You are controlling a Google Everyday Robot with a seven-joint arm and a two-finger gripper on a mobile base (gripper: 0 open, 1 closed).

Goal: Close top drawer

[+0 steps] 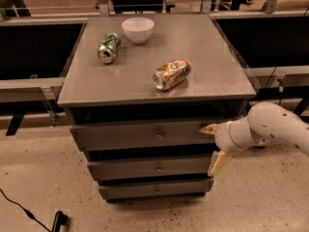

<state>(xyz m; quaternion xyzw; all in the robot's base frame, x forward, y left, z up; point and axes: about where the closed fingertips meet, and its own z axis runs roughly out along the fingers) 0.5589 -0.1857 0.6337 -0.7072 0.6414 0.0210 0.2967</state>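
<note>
Standing proud of the cabinet under the counter (207, 57), the top drawer (120, 137) is not yet shut, its front panel jutting forward with a dark gap above it. The hand (213, 146) is released, its two fingers spread wide and holding nothing; it sits at the right end of that panel, well away from the central knob (159, 135). I judge the main risk to be a push landing so far off-centre: the drawer could twist on its runners and jam instead of sliding in. The lower finger (218, 163) hangs before the middle drawer (145, 168) and might catch there. A hard shove could also jolt the green can (108, 47) and copper-coloured can (172, 74), both on their sides, into rolling.
</note>
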